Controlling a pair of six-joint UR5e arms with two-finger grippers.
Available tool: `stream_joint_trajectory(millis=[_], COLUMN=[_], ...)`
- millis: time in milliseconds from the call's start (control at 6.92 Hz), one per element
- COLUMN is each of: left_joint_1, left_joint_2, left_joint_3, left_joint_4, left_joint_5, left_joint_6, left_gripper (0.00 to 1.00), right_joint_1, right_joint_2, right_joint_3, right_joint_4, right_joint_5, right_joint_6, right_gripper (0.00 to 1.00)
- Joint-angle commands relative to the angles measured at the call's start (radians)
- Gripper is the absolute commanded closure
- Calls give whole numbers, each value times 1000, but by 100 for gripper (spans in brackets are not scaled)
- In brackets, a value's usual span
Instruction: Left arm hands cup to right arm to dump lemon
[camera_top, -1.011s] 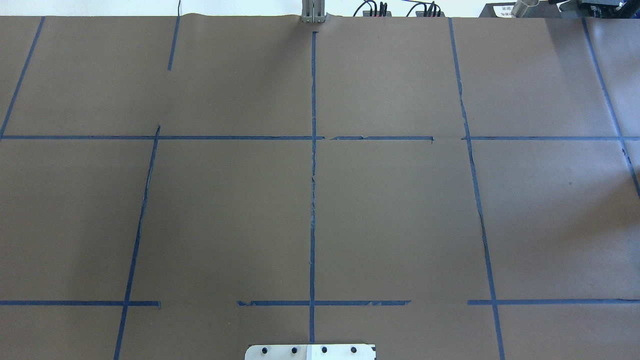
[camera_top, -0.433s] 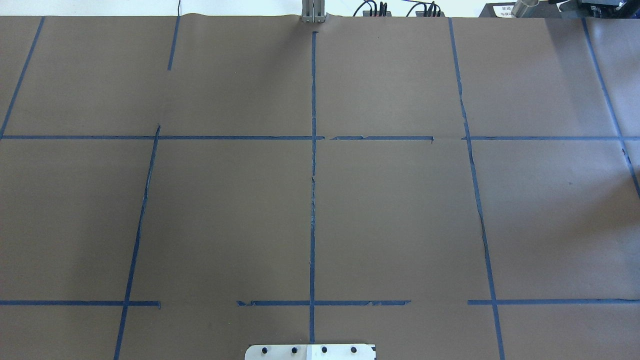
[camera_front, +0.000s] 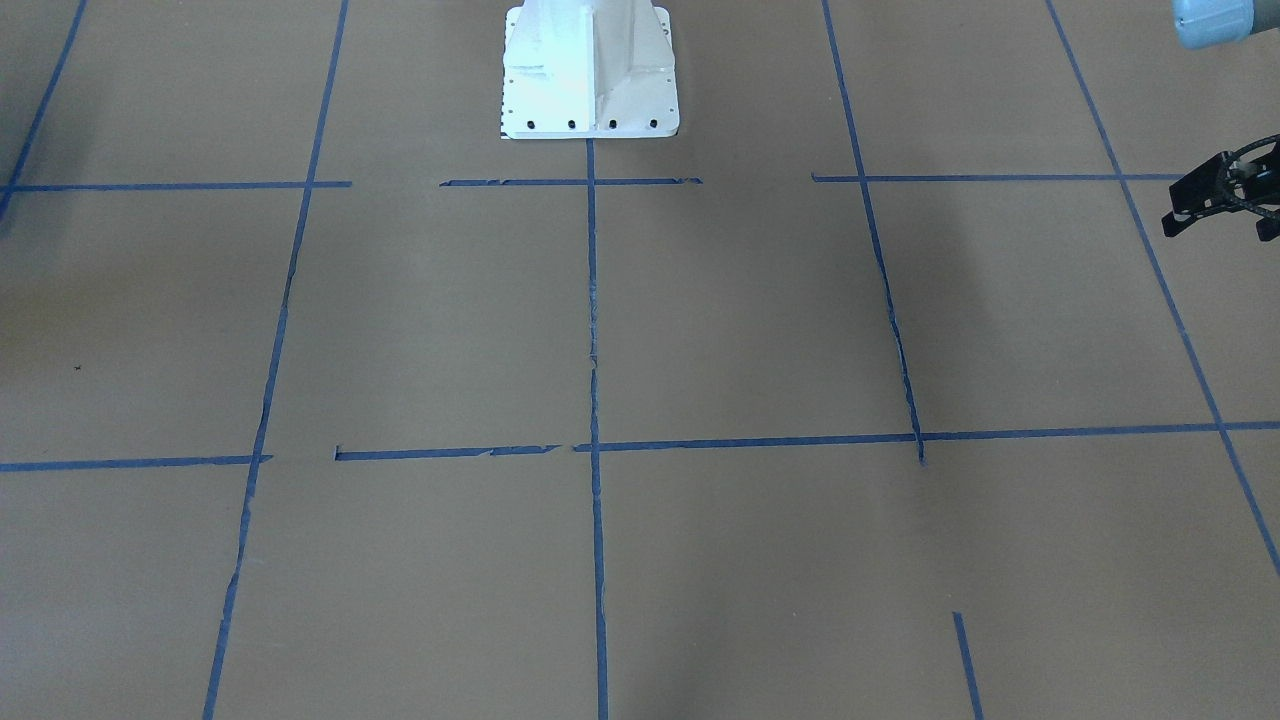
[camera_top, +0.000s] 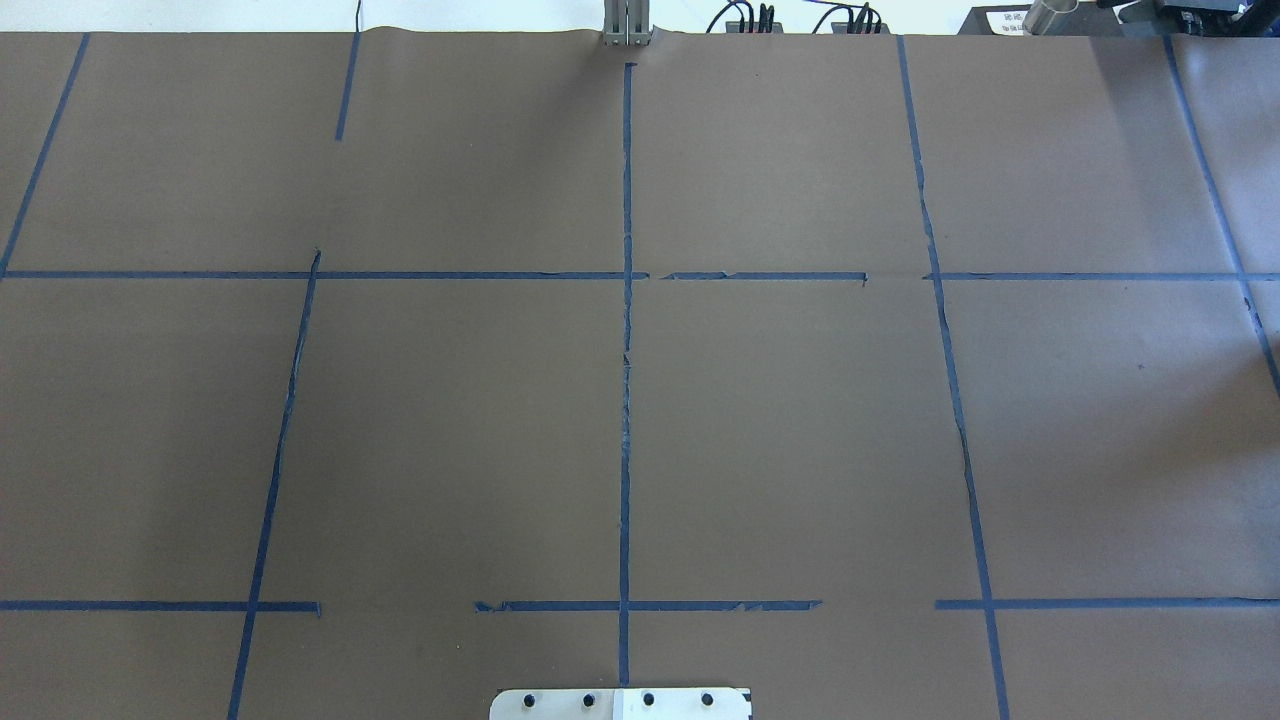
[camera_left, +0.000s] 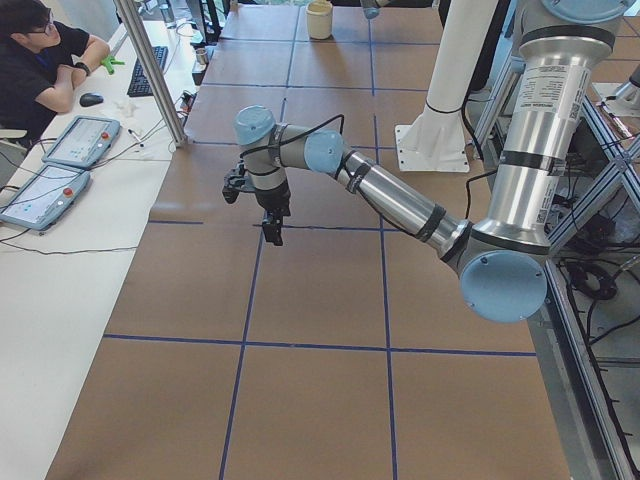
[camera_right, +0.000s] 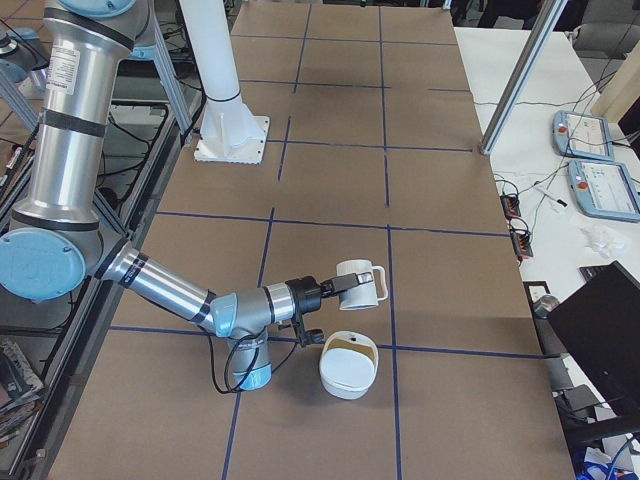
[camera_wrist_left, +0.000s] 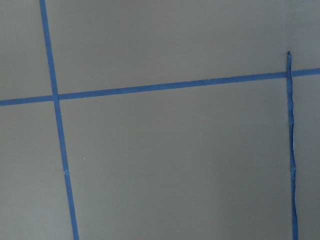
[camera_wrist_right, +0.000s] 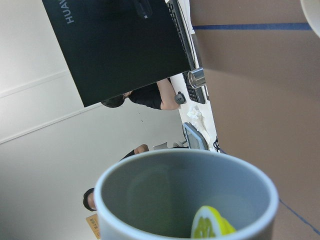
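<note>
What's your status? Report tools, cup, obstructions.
Left tool empty-looking, over table; jaws unreadable. Cup at right tool, tipped sideways near white bowl. Lemon inside cup, at rim. No obstruction seen.

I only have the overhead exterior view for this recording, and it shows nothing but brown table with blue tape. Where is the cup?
Observer: Off to the robot's right, outside your frame. The exterior right view shows the cup tilted at the right gripper, lifted off the table.
Operator: Is the lemon out yet?
Observer: No. The right wrist view shows the lemon inside the cup, close to the rim.
Operator: Is there anything to dump it into?
Observer: A white bowl sits on the table close by the cup. I cannot tell whether the cup is right over it.
</note>
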Motion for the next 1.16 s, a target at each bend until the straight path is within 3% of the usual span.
stream_joint_trajectory(millis=[0,1011], left_joint_1=[1,1], left_joint_2=[0,-8], left_joint_3=[0,0], left_joint_4=[0,2], left_joint_5=[0,9], left_joint_6=[-3,-12], left_gripper=[0,0], right_joint_1=[51,117], right_joint_2=[-1,-4], right_joint_3=[-13,-44], right_joint_4=[2,3], right_joint_5=[0,0], right_joint_6=[91,334], right_gripper=[100,99])
